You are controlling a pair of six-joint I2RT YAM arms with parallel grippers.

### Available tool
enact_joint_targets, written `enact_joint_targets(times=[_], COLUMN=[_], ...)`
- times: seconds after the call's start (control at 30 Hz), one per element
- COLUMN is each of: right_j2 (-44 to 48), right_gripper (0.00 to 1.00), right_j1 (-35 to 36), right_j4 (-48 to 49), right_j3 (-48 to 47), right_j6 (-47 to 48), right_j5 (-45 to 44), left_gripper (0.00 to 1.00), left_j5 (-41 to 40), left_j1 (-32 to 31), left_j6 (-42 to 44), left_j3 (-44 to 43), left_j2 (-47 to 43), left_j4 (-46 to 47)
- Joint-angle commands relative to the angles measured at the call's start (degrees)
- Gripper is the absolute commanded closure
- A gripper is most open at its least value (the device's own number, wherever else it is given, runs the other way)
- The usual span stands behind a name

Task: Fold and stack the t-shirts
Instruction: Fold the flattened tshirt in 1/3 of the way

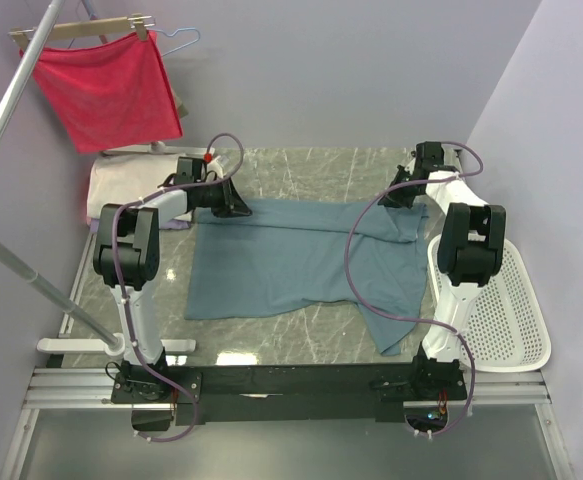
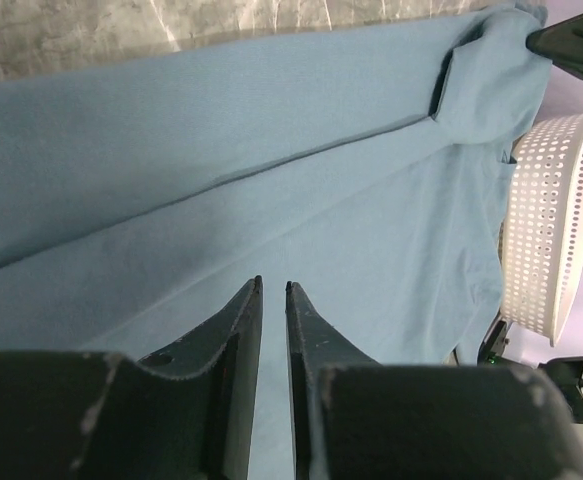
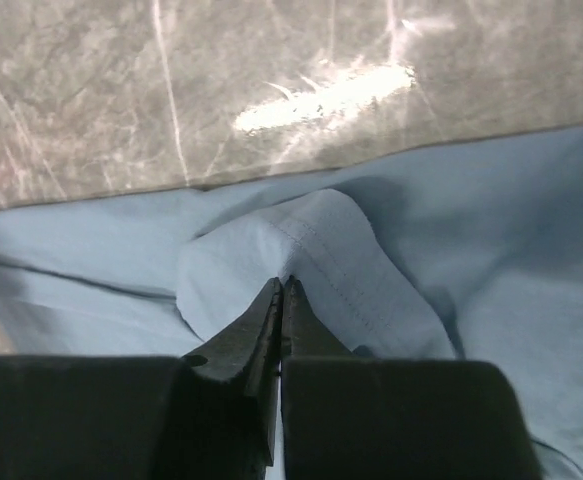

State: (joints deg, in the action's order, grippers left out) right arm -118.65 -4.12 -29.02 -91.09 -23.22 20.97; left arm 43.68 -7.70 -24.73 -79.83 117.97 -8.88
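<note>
A dusty teal-blue t-shirt (image 1: pixel 301 260) lies spread on the marble table, with one part trailing toward the front right. My left gripper (image 1: pixel 237 204) is at its far left edge. In the left wrist view the left gripper (image 2: pixel 273 285) is low over the blue cloth (image 2: pixel 271 150), and a narrow slit shows between its fingers. My right gripper (image 1: pixel 399 197) is at the shirt's far right corner. Seen from the right wrist, the right gripper (image 3: pixel 282 282) is shut on a raised, stitched fold of the shirt (image 3: pixel 321 250). A cream-white folded tee (image 1: pixel 111 185) lies at the back left.
A white perforated basket (image 1: pixel 511 310) stands at the table's right edge, also visible as the basket (image 2: pixel 546 220) from the left wrist. A red cloth (image 1: pixel 106 90) hangs on a wooden hanger at the back left. A metal rack pole (image 1: pixel 11 100) slants along the left side.
</note>
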Motion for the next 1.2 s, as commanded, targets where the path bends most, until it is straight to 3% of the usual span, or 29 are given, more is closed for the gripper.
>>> enact_joint_targets(times=[0.0,0.13,0.27,0.33,0.43,0.47,0.57,0.67,0.83,1.17], right_j2=[5.0,11.1,19.2,22.4,27.4,28.8,34.4,37.8,37.9,21.4], right_gripper=[1.00,1.00,1.00,0.91,0.85,0.61,0.35,0.23,0.20,0.22], right_j1=[-0.5,0.9,6.7,12.0,17.7,18.4,18.5,18.3,15.8,11.8], right_j4=[3.0,2.1,-1.0,-5.8,-7.1,-7.1,-8.4,-9.6,-6.3,-3.4], right_j3=[2.4,7.1,15.2,18.7,26.3,28.3,32.9,31.4,27.6,18.0], right_j6=[0.8,1.3,4.8,6.0,5.7,4.3,1.8,-0.1,-2.7,-0.3], right_j5=[3.3,3.2,-0.5,-3.5,-7.0,-7.3,-12.5,-23.1,-27.4,-16.6], left_gripper=[0.80,0.80,0.80,0.80,0.82,0.82,0.82,0.78,0.77,0.78], left_j5=[1.7,1.5,1.3,1.1,1.2,1.2,1.0,0.8,1.2,1.1], left_j1=[-0.6,-1.0,-1.3,-1.3,-1.5,-1.6,-1.6,-1.6,-1.6,-1.6], left_j6=[0.5,0.0,-0.7,-1.0,-1.4,-1.6,-2.0,-2.0,-2.4,-1.2], left_j3=[-0.9,-0.4,1.0,1.5,2.6,3.2,4.2,4.2,4.2,3.5], left_j2=[0.1,0.0,-0.5,-0.5,-0.1,0.0,-0.1,-0.4,-0.8,-0.7], left_j4=[1.9,2.4,4.0,4.5,5.5,5.9,6.6,6.6,6.9,5.8])
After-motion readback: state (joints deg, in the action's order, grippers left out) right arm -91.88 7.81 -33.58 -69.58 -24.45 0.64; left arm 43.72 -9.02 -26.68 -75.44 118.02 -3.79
